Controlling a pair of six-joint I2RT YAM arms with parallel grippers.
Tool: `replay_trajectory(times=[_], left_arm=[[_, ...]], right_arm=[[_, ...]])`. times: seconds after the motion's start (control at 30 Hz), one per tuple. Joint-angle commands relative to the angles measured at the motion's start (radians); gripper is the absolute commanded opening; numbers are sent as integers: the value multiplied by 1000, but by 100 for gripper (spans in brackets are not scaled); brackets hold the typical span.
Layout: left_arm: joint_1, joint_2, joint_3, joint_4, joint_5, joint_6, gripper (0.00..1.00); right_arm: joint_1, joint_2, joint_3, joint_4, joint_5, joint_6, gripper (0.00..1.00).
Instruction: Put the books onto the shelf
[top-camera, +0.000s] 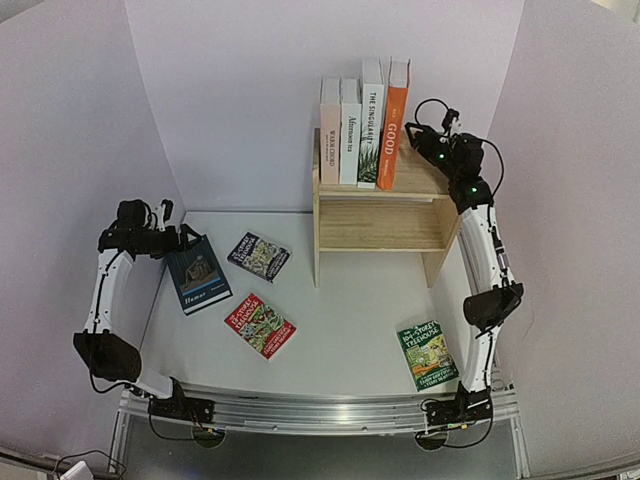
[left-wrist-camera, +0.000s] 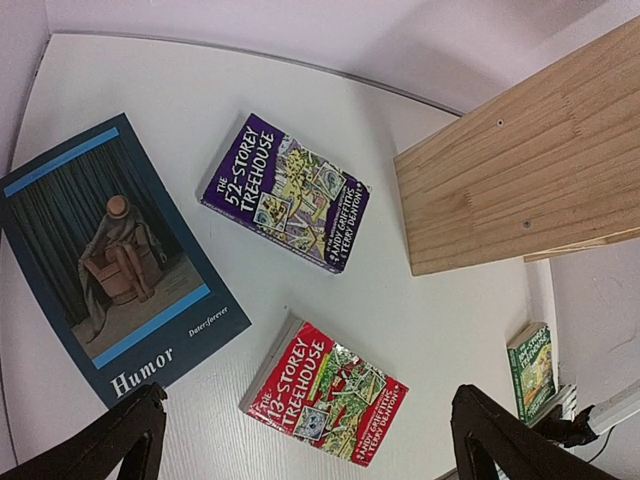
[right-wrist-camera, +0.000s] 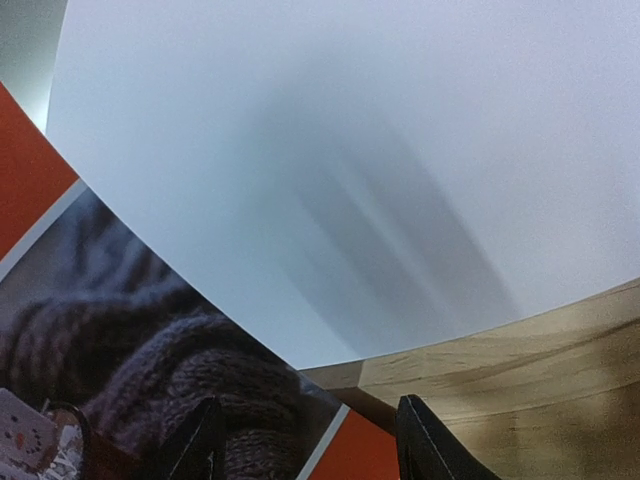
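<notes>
1. Nearest the arm bases, the green book (top-camera: 428, 354) lay flat on the table (top-camera: 350, 300), close to the foot of the right arm.
2. A little further in, the red book (top-camera: 260, 325) lay flat, left of centre.
3. Beyond it, the Humor book (top-camera: 198, 274) lay flat at the table's left edge. The left gripper (top-camera: 188, 240) hovered over its far end, its fingers (left-wrist-camera: 125, 440) spread wide with nothing between them.
4. The purple book (top-camera: 259, 256) lay just right of Humor, not touching it, near the left side of the shelf (top-camera: 380, 225).
5. The shelf stood at the back.
6. On its top board, four books stood upright in a row: two pale books (top-camera: 340, 130), a white book (top-camera: 372, 120), and the orange book (top-camera: 395, 110) at the right end.
7. The right gripper (top-camera: 420, 135) sat at the orange book's right side. Its fingers were partly apart, and we could not tell whether they gripped the book.
</notes>
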Motion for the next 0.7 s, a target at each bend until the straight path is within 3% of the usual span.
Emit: replay_trajectory(times=[0.0, 0.33, 0.67], left_arm=[[-1, -24, 0, 25, 14, 3, 100], [-1, -28, -7, 16, 7, 10, 100], [-2, -29, -13, 21, 7, 13, 100]], right_arm=[[33, 51, 68, 91, -68, 54, 56], [89, 69, 45, 101, -27, 31, 55], [210, -66, -101, 104, 295, -182, 54]])
